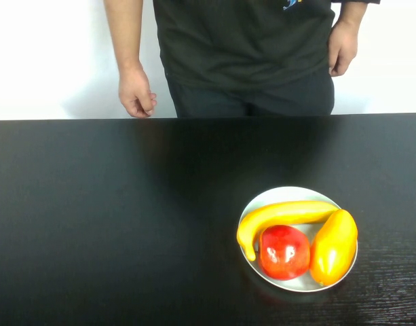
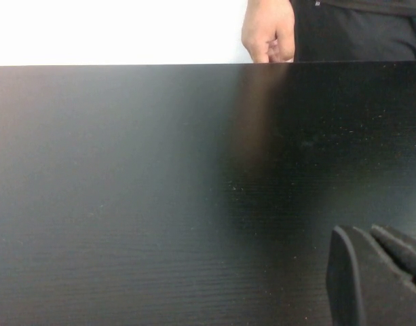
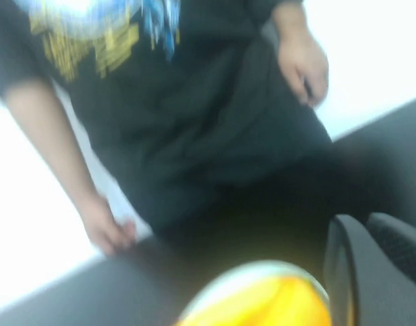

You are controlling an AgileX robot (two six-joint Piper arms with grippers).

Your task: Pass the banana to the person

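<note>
The banana (image 1: 282,216) on the plate (image 1: 279,195) looks light, smooth, bruisable: I'd grasp mid-length; whether my left fingers (image 2: 374,272) and right fingers (image 3: 370,265) are clenched, I can't tell.

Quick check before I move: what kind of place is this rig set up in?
Likely a lab or demo bench, not a kitchen: a bare black table, a plain white wall, one plate of fruit with the banana, and a person waiting. The left gripper and right gripper hover low.

The banana (image 1: 284,216) lies on the plate (image 1: 287,194) behind the apple (image 1: 284,252), the person (image 1: 245,51) beyond the table (image 1: 126,217).
</note>
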